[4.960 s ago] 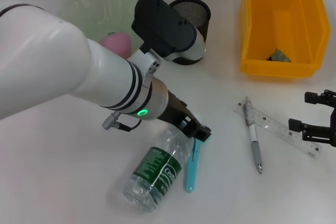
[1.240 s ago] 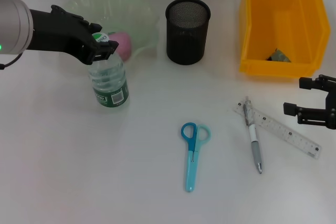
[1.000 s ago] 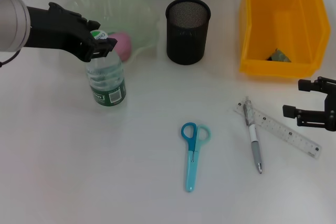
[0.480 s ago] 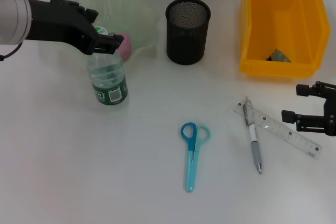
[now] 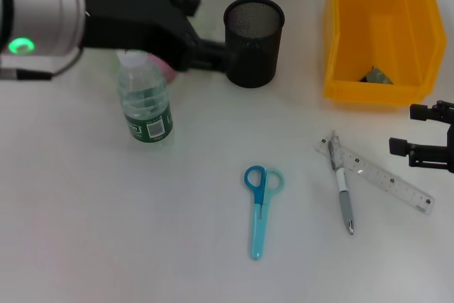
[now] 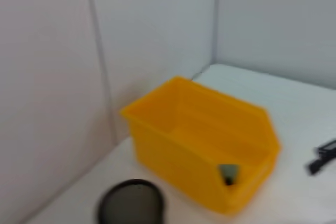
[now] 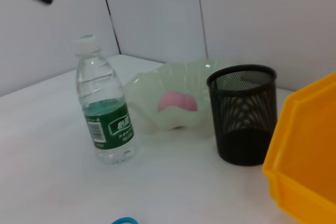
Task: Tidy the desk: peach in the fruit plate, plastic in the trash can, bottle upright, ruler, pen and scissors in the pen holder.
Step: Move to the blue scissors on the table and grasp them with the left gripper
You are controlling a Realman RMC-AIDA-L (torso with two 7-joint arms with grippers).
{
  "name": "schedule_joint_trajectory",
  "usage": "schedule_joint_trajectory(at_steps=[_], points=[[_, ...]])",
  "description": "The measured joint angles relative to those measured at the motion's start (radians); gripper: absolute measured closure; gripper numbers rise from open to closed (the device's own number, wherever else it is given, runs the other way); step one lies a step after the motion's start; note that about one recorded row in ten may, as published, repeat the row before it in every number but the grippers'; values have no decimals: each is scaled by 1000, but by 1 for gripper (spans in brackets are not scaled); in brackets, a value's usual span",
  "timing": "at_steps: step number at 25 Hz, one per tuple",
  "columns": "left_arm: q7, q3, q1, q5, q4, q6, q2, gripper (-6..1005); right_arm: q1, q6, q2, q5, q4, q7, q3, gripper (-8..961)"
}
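Here the white desk (image 5: 106,232) meets a pale panelled wall (image 7: 252,14); the left gripper (image 5: 206,53) hovers empty above the upright bottle (image 5: 145,108), its spread unclear.

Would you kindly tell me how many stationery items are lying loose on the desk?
3: teal scissors at centre; grey pen to their right, crossing the clear plastic ruler near the right gripper.

- The light is bright and even, and the white table (image 5: 106,232) looks a bit washed out.
- Shadows are soft and small, close under the bottle (image 5: 145,108) and scissors (image 5: 259,207).
- The left arm (image 5: 106,15) looks smeared in the head view's upper left.
- The left wrist view is fuzzy all over.
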Motion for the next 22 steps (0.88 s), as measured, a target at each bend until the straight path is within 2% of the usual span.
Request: schedule_joint_trajectory(at_steps=[3, 4, 5, 6, 8, 9, 10, 11, 12, 14, 19, 20, 21, 22], points=[[-96, 122, -4, -2, -1, 26, 3, 198, -2, 0, 0, 1, -11, 0, 3, 112], [-96, 122, -4, -2, -1, 26, 3, 198, -2, 1, 1, 1, -11, -1, 3, 112], [-129, 178, -6, 16, -2, 39, 2, 198, 1, 3, 1, 1, -9, -2, 2, 112], [-129, 178, -6, 16, -2, 39, 2, 198, 2, 5, 1, 1, -8, -3, 3, 112], [-257, 352, -16, 152, -10, 51, -2, 198, 5, 7, 1, 1, -6, -6, 1, 112], [-287, 391, -22, 185, -15, 55, -3, 198, 7, 7, 1, 1, -6, -7, 1, 112], [-287, 391, -22, 185, -15, 55, -3, 199, 9, 8, 1, 1, -5, -7, -1, 112], [-326, 445, -37, 227, -27, 72, -6, 199, 11, 8, 1, 1, -5, -7, -1, 112], [-326, 445, -37, 227, -27, 72, -6, 199, 13, 8, 1, 1, -5, -8, -2, 112], [-340, 508, -54, 214, -40, 85, -8, 199, 14, 9, 1, 1, -4, -11, -2, 111], [-340, 527, -60, 197, -44, 80, -9, 200, 9, 10, 0, 1, -4, -25, 1, 112], [-340, 566, -87, 169, -119, 33, -9, 200, 9, 10, 0, 1, -2, -27, 1, 112], [-340, 566, -87, 169, -119, 33, -9, 200, 9, 11, 0, 1, 2, -30, 1, 112], [-340, 594, -114, 165, -187, 6, -9, 200, 10, 12, 0, 1, 9, -36, 1, 112]])
